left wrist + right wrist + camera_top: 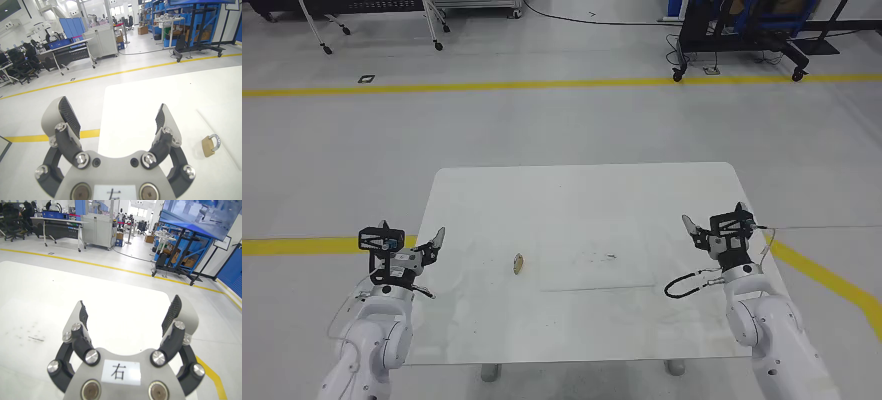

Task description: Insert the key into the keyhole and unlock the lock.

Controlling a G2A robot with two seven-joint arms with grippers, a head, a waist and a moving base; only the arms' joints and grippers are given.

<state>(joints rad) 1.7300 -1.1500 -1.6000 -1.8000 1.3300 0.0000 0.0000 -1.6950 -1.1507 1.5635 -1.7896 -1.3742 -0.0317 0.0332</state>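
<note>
Lying on the white bench [642,200], a brass lock [518,263] with silver shackle; thin sliver [610,257] nearby, perhaps the key; left hand [113,106] and right hand [128,301] spread wide, empty

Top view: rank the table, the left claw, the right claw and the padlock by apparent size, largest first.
1. Table: by far the largest.
2. Left claw and right claw: they look alike in size, so they are not ranked against each other.
3. Padlock: the smallest.
</note>
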